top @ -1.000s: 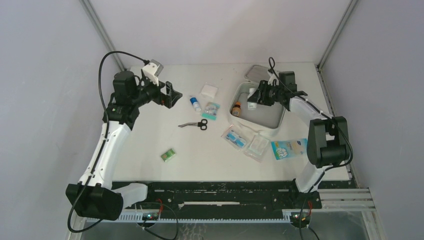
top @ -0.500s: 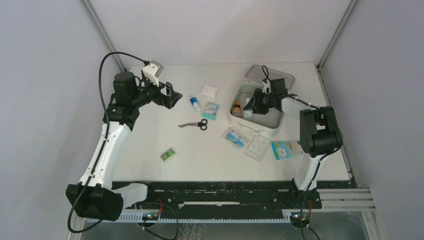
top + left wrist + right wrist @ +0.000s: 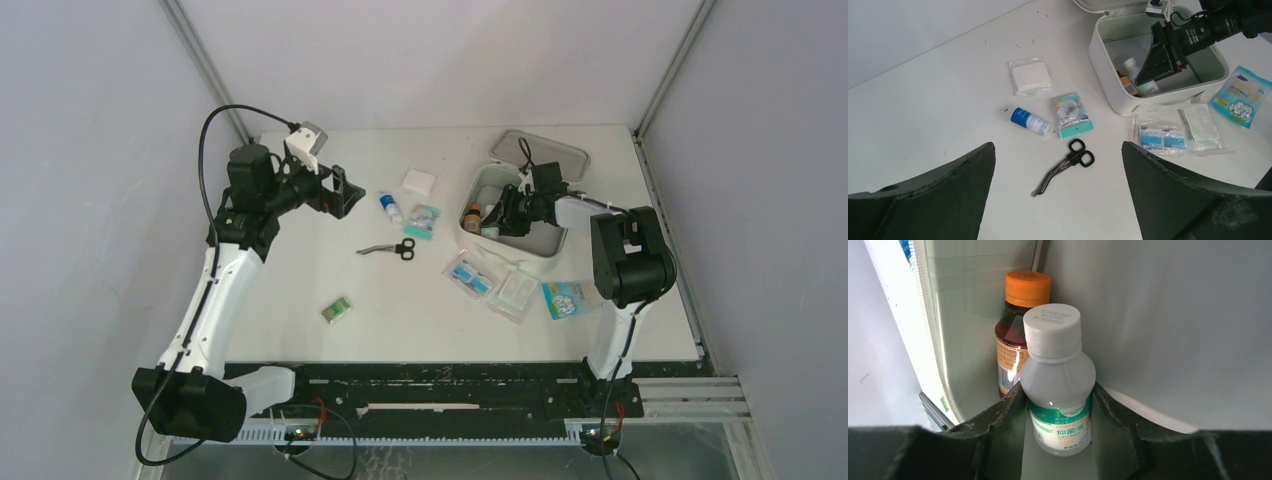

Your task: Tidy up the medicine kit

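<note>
Two bottles stood side by side in the medicine kit (image 3: 537, 259), which sat open just right of the middle of the white counter (image 3: 300, 270), its lid (image 3: 548, 148) lying back on the far side. One was an amber bottle (image 3: 1015, 335) with an orange cap; the other, a white bottle (image 3: 1060, 390) with a white cap, carried a green label on which we read 抑菌液. The right gripper (image 3: 1058, 405) reached into the kit, clenched around the white bottle's body. The left gripper (image 3: 347, 190) hung spread wide above the far left of the counter, grasping nothing. Left of the kit lay scissors (image 3: 1064, 166), a small blue-labelled bottle (image 3: 1029, 121), a gauze packet (image 3: 1031, 77) and a teal packet (image 3: 1074, 115); their print was too small for us to read. Pale grey walls enclosed the counter.
</note>
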Controlling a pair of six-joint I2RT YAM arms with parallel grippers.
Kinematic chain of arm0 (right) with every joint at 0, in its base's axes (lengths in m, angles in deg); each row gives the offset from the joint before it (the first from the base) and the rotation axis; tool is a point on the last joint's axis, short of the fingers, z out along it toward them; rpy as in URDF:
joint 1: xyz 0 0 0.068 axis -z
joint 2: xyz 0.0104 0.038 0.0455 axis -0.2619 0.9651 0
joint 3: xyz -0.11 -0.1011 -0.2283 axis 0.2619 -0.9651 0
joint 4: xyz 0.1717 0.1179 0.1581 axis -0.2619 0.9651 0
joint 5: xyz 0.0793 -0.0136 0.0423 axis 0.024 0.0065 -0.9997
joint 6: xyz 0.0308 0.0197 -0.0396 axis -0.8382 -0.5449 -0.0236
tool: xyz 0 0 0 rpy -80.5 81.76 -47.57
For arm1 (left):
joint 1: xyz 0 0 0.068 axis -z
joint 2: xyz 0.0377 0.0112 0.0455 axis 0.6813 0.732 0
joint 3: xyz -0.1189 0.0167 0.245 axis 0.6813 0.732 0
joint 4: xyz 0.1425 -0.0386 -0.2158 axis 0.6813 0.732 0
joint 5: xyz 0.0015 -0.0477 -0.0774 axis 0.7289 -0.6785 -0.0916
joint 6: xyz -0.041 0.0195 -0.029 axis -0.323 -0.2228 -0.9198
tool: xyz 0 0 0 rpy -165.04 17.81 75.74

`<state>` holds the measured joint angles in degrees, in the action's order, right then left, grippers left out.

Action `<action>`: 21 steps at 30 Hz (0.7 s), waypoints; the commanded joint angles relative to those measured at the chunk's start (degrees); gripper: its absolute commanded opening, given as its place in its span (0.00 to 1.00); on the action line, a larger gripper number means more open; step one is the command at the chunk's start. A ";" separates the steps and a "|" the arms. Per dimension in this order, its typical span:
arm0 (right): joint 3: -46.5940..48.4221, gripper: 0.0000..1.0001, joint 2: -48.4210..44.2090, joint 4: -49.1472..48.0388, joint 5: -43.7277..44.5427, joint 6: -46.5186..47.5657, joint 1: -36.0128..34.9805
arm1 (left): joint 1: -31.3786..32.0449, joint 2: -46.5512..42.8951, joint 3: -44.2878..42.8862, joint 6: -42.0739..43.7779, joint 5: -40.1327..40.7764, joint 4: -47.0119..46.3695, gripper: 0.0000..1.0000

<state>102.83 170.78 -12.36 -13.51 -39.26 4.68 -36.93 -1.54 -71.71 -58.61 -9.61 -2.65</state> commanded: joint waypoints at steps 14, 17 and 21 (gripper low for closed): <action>1.96 0.53 -0.01 1.82 0.07 -2.17 -1.36 | -0.31 -1.18 0.85 0.13 -1.22 -2.89 1.00; 2.37 0.57 -0.19 3.16 0.48 -1.15 -1.36 | -0.33 -1.09 0.73 0.13 -1.31 -2.89 1.00; 2.36 0.64 -1.09 4.19 1.60 -0.07 -1.36 | -0.31 -1.08 0.71 0.31 -1.26 -2.98 1.00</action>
<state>103.18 171.05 -9.35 -13.23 -41.08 3.72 -36.93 -1.54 -71.73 -58.61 -9.70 -3.35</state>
